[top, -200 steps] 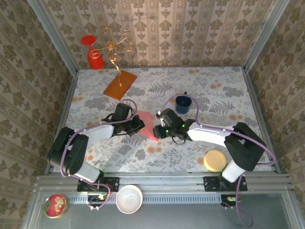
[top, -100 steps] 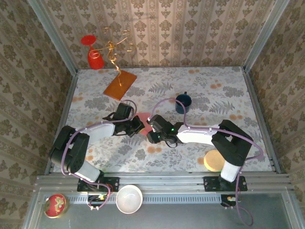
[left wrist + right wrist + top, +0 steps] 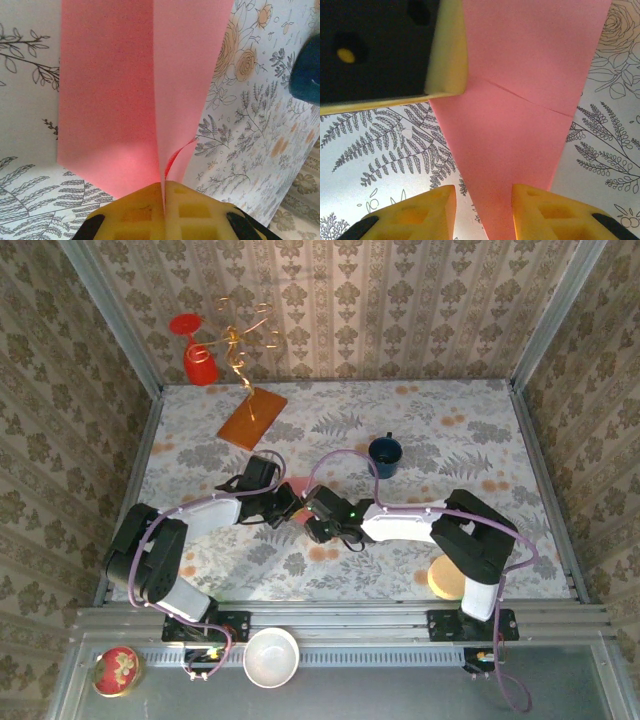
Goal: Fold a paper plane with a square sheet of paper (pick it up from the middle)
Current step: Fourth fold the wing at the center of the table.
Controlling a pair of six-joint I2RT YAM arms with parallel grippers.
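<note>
Left wrist — my left fingers (image 3: 135, 215) pinch the sheet of paper (image 3: 107, 90); right fingers (image 3: 420, 212), narrowly parted, have moved in astride it — creasing next.

Your top camera sits above and behind the arm bases (image 3: 215, 623), looking down over the whole table (image 3: 450, 430). Your left wrist camera sights close past the left gripper (image 3: 164, 192) along the paper (image 3: 110, 100) toward the cup (image 3: 307, 70). Your right wrist camera looks close past the right gripper (image 3: 484, 202) onto that paper, which all three views share.
</note>
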